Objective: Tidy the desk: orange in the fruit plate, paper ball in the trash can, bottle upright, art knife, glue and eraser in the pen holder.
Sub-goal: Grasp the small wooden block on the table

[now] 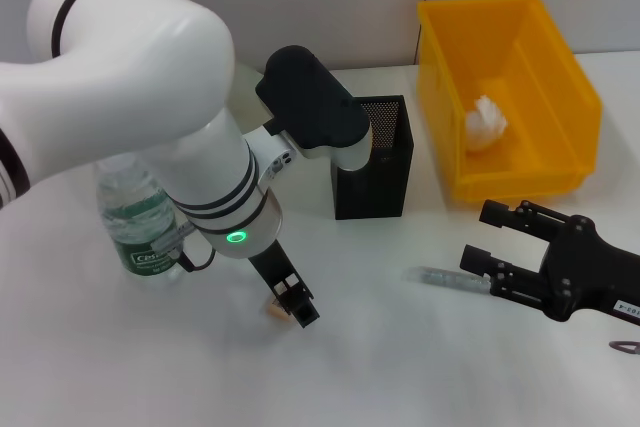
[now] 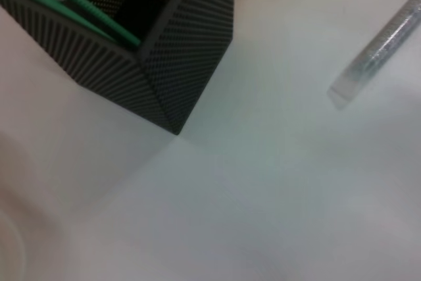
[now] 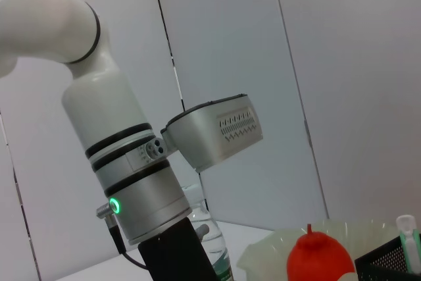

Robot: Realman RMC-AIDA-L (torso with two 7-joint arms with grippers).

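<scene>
On the white surface (image 1: 400, 347), the small tan eraser (image 1: 272, 311) lies at about 7 o'clock from the black mesh pen holder (image 1: 375, 162), with the left pincer (image 1: 298, 304) down just beside it, its dark fingertips at the eraser's edge; whether the fingers are spread or closed on it cannot be told from here. The pen holder stands upright near the middle of the surface, and the left wrist view shows a green-handled tool (image 2: 99, 19) already leaning inside it (image 2: 177, 51). A clear, glittery tube (image 1: 445, 278), likely the glue, lies flat at 5 o'clock from the holder, its far end just beside the right pincer (image 1: 480, 237); the same tube (image 2: 378, 51) appears in the left wrist view, well apart from the holder. The right pincer is held above the 4 o'clock side of the surface, its two black fingers spread apart and holding nothing. The yellow trash can (image 1: 560, 97) sits at 2 o'clock from the holder, with the crumpled white paper ball (image 1: 485, 125) inside it. The water bottle (image 1: 140, 222) stands upright at 9 o'clock from the holder, partly hidden behind the left arm (image 1: 190, 147). In the right wrist view, the orange (image 3: 319, 260) sits in the pale fruit plate (image 3: 263, 264), beyond the left arm (image 3: 125, 176).
</scene>
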